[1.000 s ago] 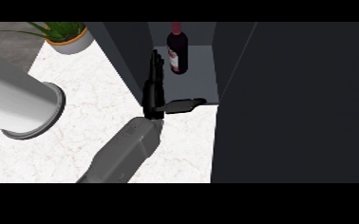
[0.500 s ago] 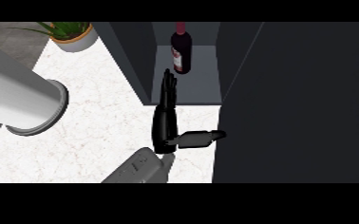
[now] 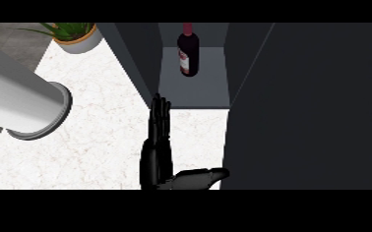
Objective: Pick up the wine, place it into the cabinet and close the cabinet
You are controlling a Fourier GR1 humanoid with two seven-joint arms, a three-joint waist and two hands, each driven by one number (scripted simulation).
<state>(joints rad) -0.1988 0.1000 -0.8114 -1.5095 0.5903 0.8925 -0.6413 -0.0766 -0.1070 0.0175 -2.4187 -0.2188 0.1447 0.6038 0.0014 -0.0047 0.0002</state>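
The dark wine bottle [image 3: 188, 54], with a red cap and pale label, stands inside the open cabinet [image 3: 195, 91] at the top centre. No hand touches it. My left hand [image 3: 158, 162] is low in the view, in front of the cabinet opening and well short of the bottle. It is open, with its fingers straight and pointing at the cabinet. Its thumb sticks out to the right and reaches the edge of the dark cabinet door [image 3: 298, 103]. That door stands open and fills the right side. My right hand does not show.
A potted green plant [image 3: 73, 37] sits at the back left on the white marble counter [image 3: 102, 142]. A large grey cylinder [image 3: 29, 103] fills the left edge. The cabinet's left wall [image 3: 138, 64] runs just above the fingertips.
The hand has drawn back from the cabinet opening toward the lower edge, and its forearm has slid out of view. The bottle has stayed in place in the cabinet.
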